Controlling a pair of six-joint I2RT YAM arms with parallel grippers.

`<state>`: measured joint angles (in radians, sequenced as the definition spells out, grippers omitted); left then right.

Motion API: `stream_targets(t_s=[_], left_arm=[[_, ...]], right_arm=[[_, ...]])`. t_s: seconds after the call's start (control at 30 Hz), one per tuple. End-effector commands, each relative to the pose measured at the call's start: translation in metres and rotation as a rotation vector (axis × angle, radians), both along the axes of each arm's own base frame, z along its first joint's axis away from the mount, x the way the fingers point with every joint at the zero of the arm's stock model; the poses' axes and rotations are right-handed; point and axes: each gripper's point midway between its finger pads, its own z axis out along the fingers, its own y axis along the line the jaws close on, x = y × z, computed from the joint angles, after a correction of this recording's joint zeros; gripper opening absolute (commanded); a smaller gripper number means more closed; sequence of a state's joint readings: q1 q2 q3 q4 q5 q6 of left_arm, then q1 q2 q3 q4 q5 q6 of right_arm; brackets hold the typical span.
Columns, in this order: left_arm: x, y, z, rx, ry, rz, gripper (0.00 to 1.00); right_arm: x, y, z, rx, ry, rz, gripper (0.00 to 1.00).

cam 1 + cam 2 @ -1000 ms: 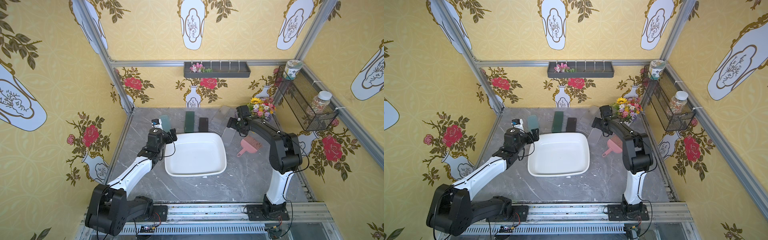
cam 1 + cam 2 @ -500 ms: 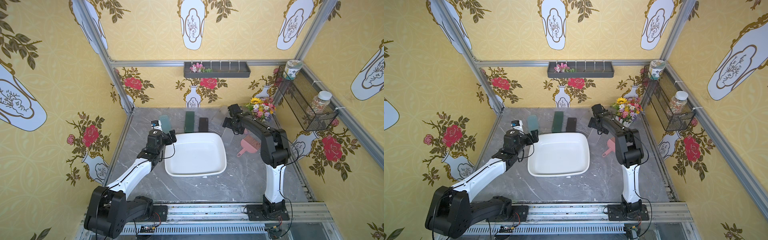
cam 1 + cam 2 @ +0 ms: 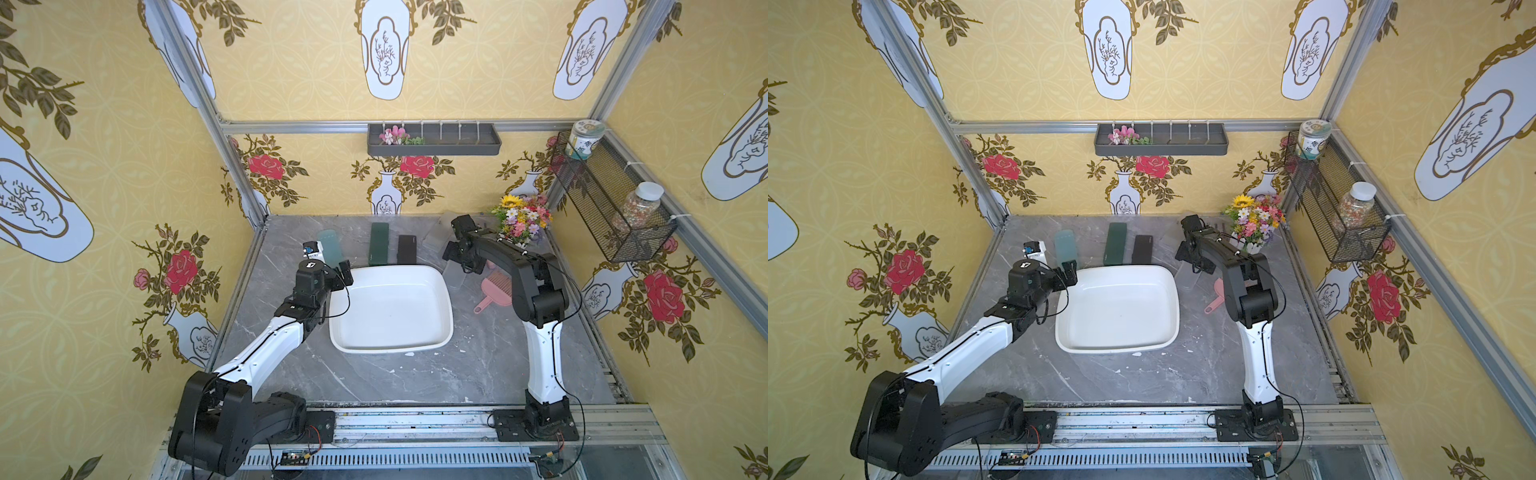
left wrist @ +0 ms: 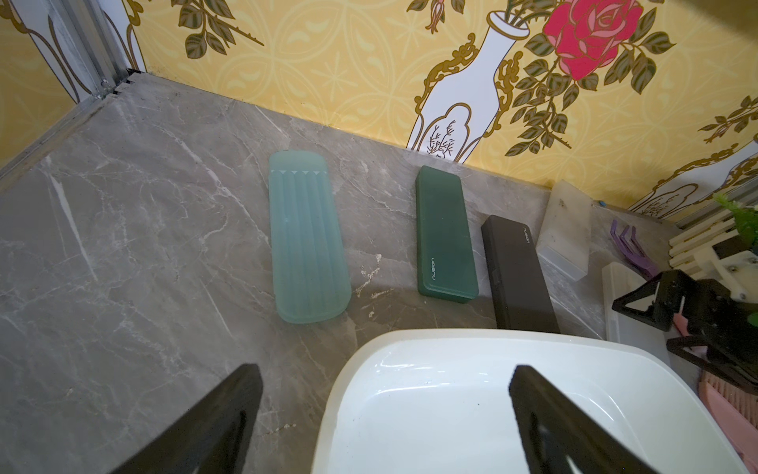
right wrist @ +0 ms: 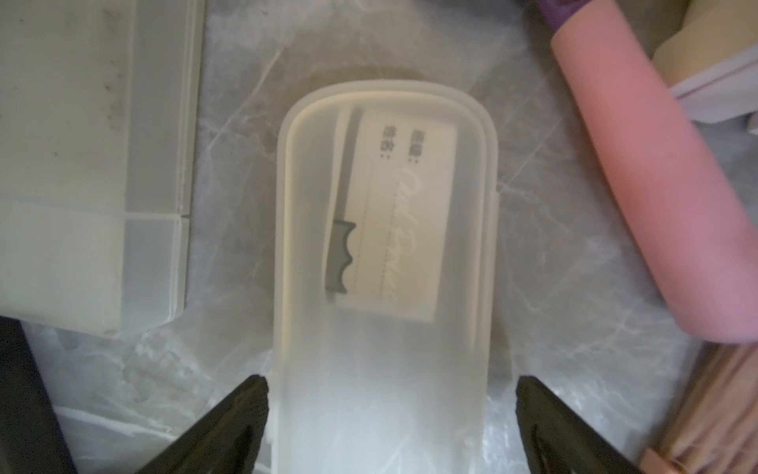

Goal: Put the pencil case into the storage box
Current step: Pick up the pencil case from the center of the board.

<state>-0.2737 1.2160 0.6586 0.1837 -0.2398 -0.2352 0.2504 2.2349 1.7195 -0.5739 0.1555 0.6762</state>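
On the tabletop (image 3: 374, 386), just right of the far right corner of the storage box (image 3: 390, 311), I see the frosted pencil case (image 5: 385, 246) lying flat, outside the box. My right claw (image 5: 391, 381) is down over it, released, with one finger on each side of the case. One finger looks close against its edge and the other stands apart from it. My left claw (image 4: 385, 369) hangs spread wide, holding nothing, above the box's far left corner. Beyond the box's far rim lie three more cases. A pale teal case (image 4: 307, 238) is furthest left, set apart. A dark green case (image 4: 445, 236) and a black case (image 4: 519, 275) lie just beside each other, the black one's near end reaching the rim. A clear plastic box (image 5: 82, 164) lies beside the frosted case. A pink dustpan (image 3: 496, 289) lies right of the storage box, and a bunch of flowers (image 3: 521, 220) stands in the far right corner.
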Motion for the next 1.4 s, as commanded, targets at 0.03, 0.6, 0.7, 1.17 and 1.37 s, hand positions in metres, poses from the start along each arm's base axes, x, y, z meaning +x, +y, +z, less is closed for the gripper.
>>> stream_targets(t_s=[0.03,0.6,0.7,1.17,1.37], left_arm=[[0.001,0.0,-0.003,0.013,0.003,-0.004,1.0],[0.001,0.0,-0.007,0.018,0.012,-0.003,1.0],[0.001,0.0,-0.007,0.019,0.011,-0.002,1.0],[-0.001,0.0,-0.005,0.019,0.006,-0.002,1.0],[-0.002,0.001,-0.003,0.018,0.0,-0.001,1.0]], right_arm=[[0.005,0.002,-0.003,0.001,-0.01,0.005,0.97],[0.007,-0.008,-0.017,-0.053,0.033,0.012,0.97],[0.009,-0.007,-0.021,-0.056,0.039,0.02,0.97],[0.001,-0.003,-0.035,-0.069,0.095,0.086,0.92],[0.003,0.002,-0.038,-0.036,0.085,0.114,0.84]])
